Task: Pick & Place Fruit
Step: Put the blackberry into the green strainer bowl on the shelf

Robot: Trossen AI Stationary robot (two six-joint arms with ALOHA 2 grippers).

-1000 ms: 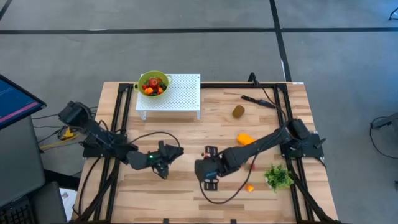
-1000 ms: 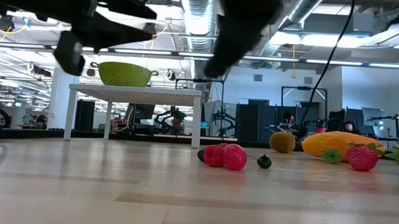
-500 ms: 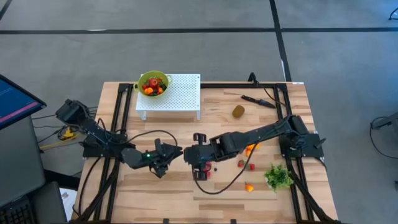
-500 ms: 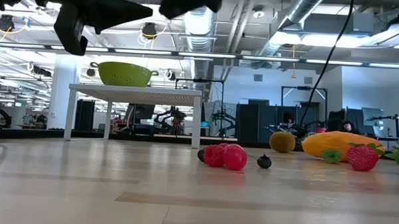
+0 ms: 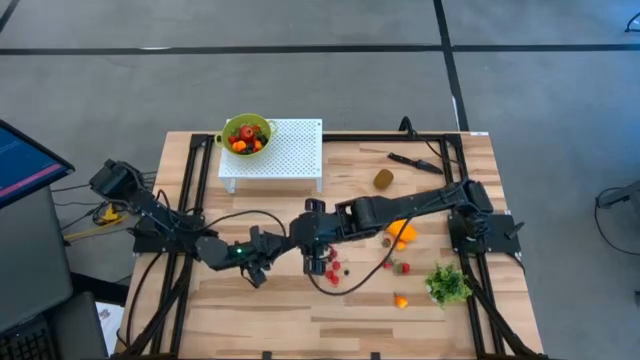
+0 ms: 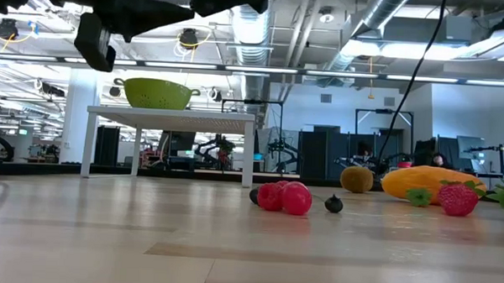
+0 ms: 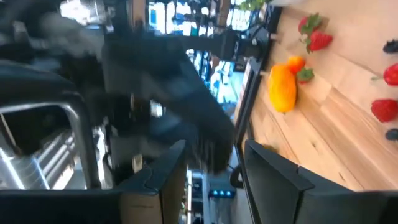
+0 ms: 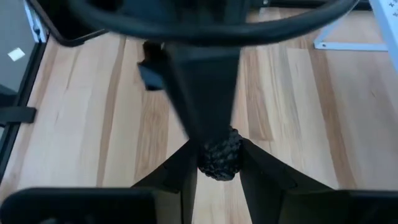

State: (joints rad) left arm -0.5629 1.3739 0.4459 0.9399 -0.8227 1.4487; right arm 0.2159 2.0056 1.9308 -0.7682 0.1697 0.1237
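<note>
A dark, knobbly blackberry (image 8: pixel 219 155) sits pinched between the right gripper (image 8: pixel 217 163) fingers, held above the middle of the wooden table (image 5: pixel 250 310), close to the left gripper (image 5: pixel 262 262) (whose two fingers stand apart with nothing between them, as the left wrist view shows). Other fruit lies loose on the boards to the right: small red berries (image 5: pixel 335 272) just beside the right gripper, an elongated orange fruit (image 5: pixel 400 229) partly under the right arm, strawberries (image 5: pixel 397 266) near it, and a brownish kiwi (image 5: pixel 383 179) farther back. More fruit fills the green colander (image 5: pixel 246 135) on the white perforated stand (image 5: pixel 290 152) at the table's back edge.
</note>
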